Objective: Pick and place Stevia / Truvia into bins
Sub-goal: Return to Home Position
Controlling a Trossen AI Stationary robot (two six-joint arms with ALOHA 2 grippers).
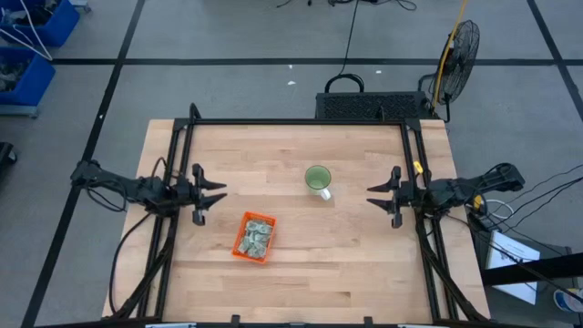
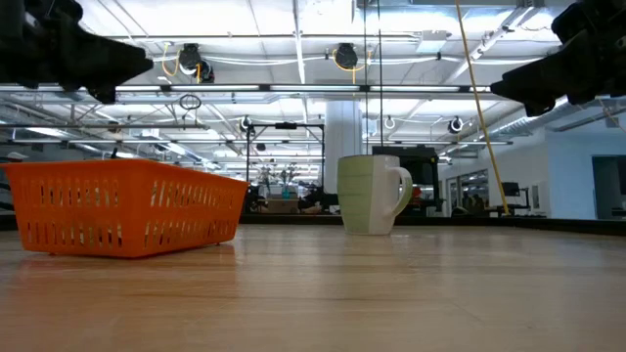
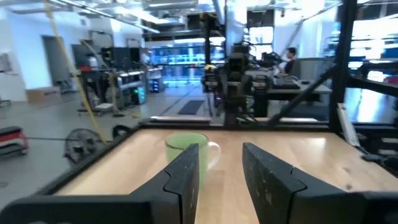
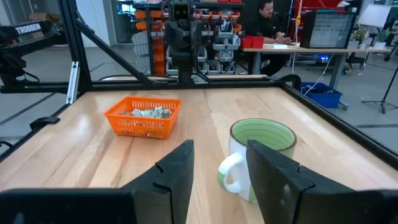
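Hovering at left table [image 1: 301,273] edge with left gripper [image 1: 221,192], at right edge with right gripper [image 1: 372,196] — fingers parted, empty; leaving open wood around orange basket [image 1: 240,239] holding sachets [image 1: 258,235], green cup [image 1: 317,178]

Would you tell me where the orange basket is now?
In the high view the orange basket sits left of centre on the table, close to the left gripper and apart from the green cup.
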